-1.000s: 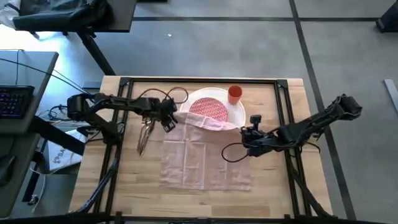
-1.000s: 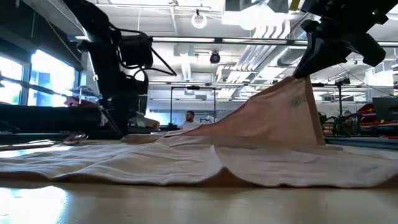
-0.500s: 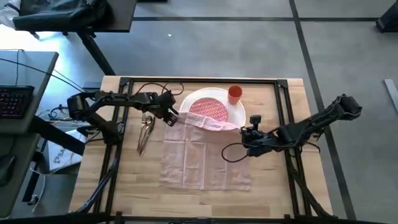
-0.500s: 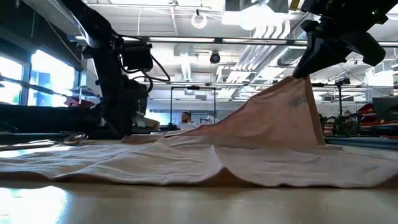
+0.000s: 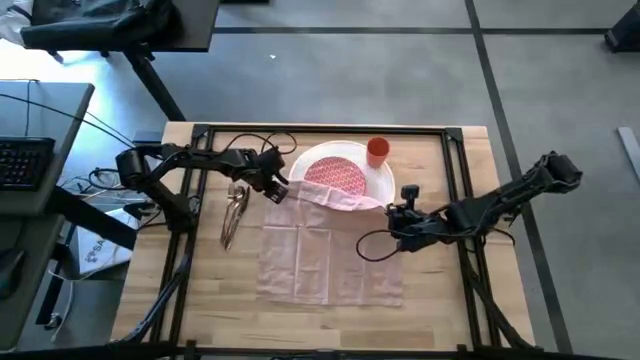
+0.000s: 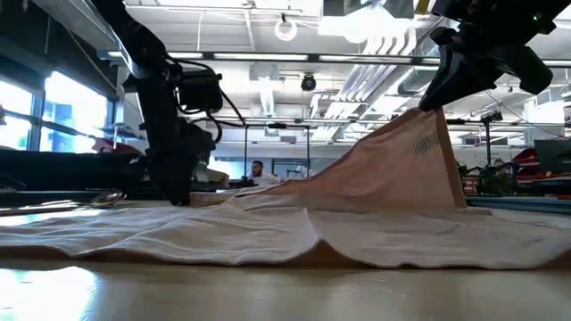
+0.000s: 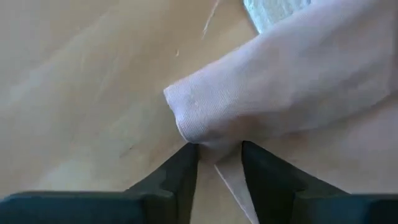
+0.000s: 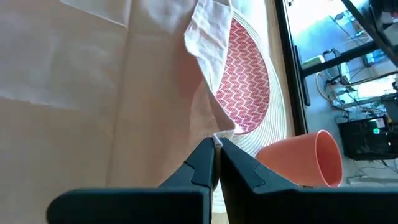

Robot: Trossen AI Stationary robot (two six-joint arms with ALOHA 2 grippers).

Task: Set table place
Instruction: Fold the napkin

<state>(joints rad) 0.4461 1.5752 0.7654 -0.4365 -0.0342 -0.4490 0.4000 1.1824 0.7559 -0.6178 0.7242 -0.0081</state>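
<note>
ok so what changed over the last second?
The left gripper barely moved, staying at the napkin's corner, fingers open around it. The right gripper kept its pinch on the napkin's raised corner. The plates and cup stayed put.

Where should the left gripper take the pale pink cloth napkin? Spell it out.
Take the pale pink cloth napkin at its far-left corner. There the cloth bunches into a thick rounded fold raised off the light-wood table. Come in low from the table's left side; the open left gripper faces it. The right gripper pinches the far-right corner.
</note>
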